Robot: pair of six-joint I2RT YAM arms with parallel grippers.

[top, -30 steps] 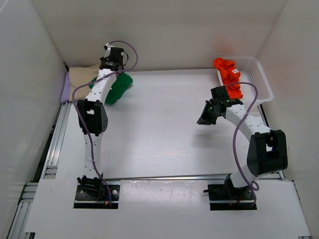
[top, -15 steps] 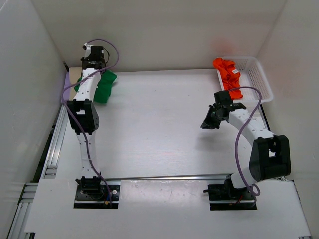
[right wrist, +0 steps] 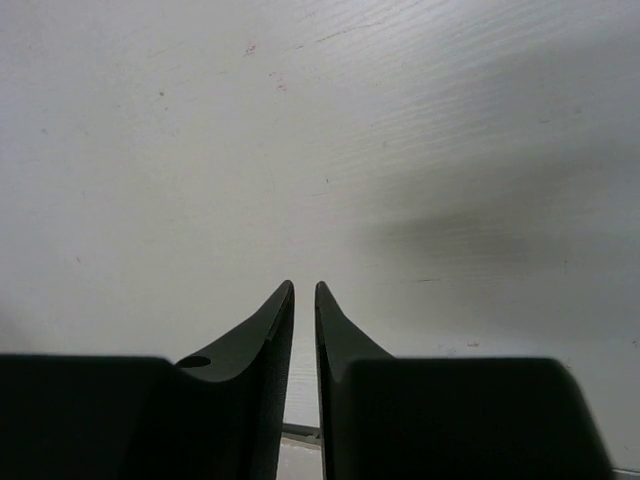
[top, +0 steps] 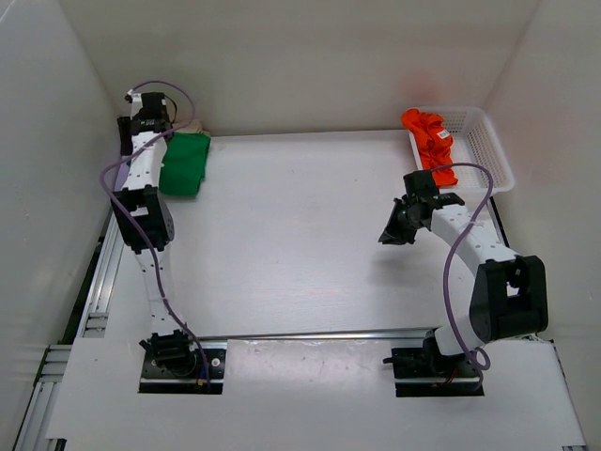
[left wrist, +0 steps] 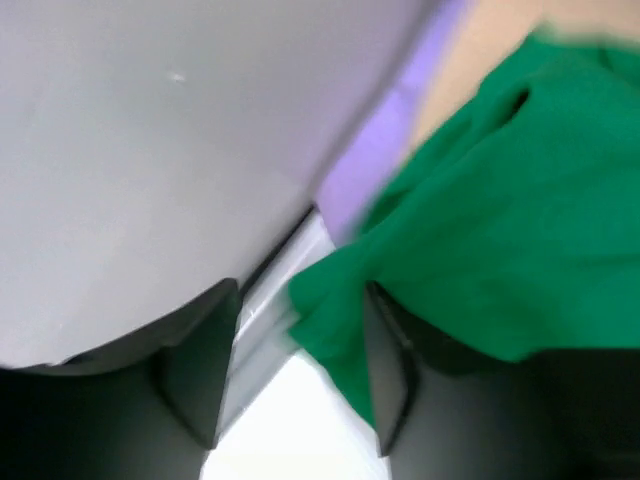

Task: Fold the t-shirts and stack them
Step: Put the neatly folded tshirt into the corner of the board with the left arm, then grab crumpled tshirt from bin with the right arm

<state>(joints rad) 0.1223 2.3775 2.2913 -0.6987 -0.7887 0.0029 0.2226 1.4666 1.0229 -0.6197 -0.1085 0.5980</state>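
— Well, nearest first: right claw (top: 392, 231)?
— Hovering over the table (top: 282, 244) toward 3 o'clock, fingers all but touching, gripping nothing.
— Green t-shirt (top: 185, 163)?
— Lying bunched at 11 o'clock, atop the lilac t-shirt (left wrist: 385, 150) and the beige t-shirt (left wrist: 495, 35).
— Orange-red t-shirt (top: 429, 139)?
— Draped over the basket (top: 488, 141) rim at 1 o'clock.
— Left claw (left wrist: 303, 310)?
— Far-left corner, fingers spread wide, green hem loose between them; blurred view.

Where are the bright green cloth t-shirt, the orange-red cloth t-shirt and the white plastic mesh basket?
green t-shirt (top: 185, 165): top external view, middle of the cloth.
orange-red t-shirt (top: 428, 135): top external view, upper bunch.
mesh basket (top: 475, 137): top external view, bare mesh floor.
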